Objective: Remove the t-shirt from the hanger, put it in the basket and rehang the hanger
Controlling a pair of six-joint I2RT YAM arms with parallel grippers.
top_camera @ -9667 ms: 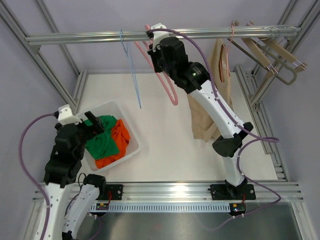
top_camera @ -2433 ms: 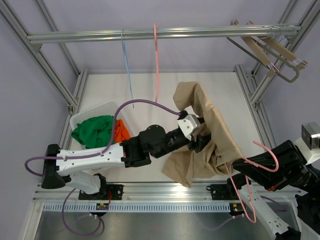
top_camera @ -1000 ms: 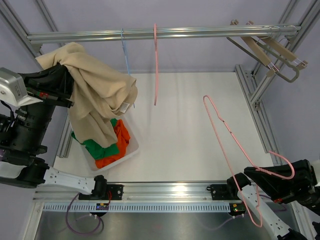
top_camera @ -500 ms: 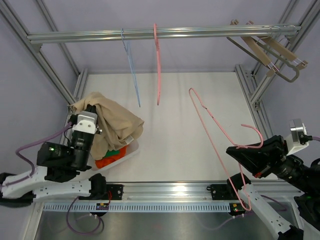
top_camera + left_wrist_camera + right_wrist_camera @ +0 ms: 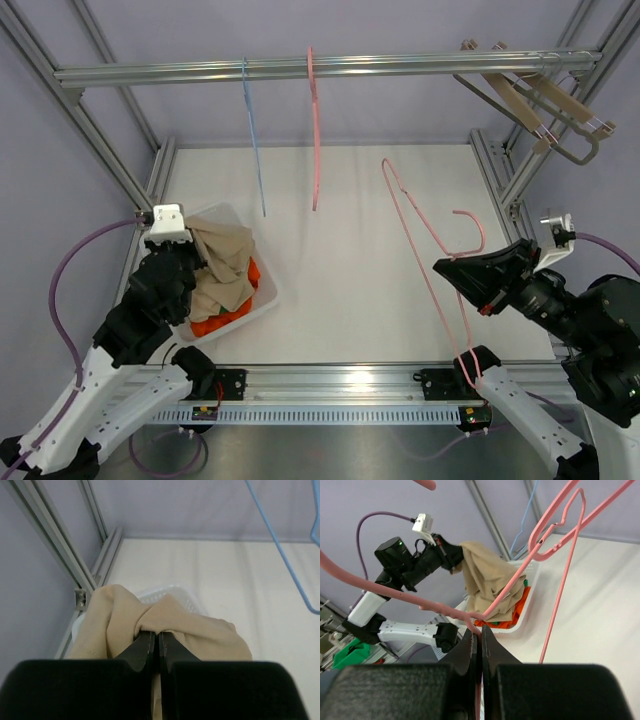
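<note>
The beige t-shirt (image 5: 228, 262) lies bunched in the white bin (image 5: 271, 287) at the left, off any hanger. My left gripper (image 5: 197, 262) hangs over the bin, shut on a fold of the t-shirt (image 5: 190, 622), with the cloth wrapped over both fingertips (image 5: 145, 639). The bare pink hanger (image 5: 418, 232) is held up over the right half of the table. My right gripper (image 5: 445, 268) is shut on the hanger's wire (image 5: 520, 575) just below the hook. In the right wrist view the t-shirt (image 5: 487, 577) shows far off, with the left arm (image 5: 410, 562) beside it.
Orange cloth (image 5: 222, 318) lies under the t-shirt in the bin. A blue hanger (image 5: 254, 140) and a second pink hanger (image 5: 314, 130) dangle from the top rail (image 5: 400, 66). Wooden hangers (image 5: 530, 95) sit at its right end. Frame posts stand on both sides.
My left gripper has risen a little over the bin and the t-shirt has settled into a smaller heap there. My right arm has carried the pink hanger slightly up and away.
</note>
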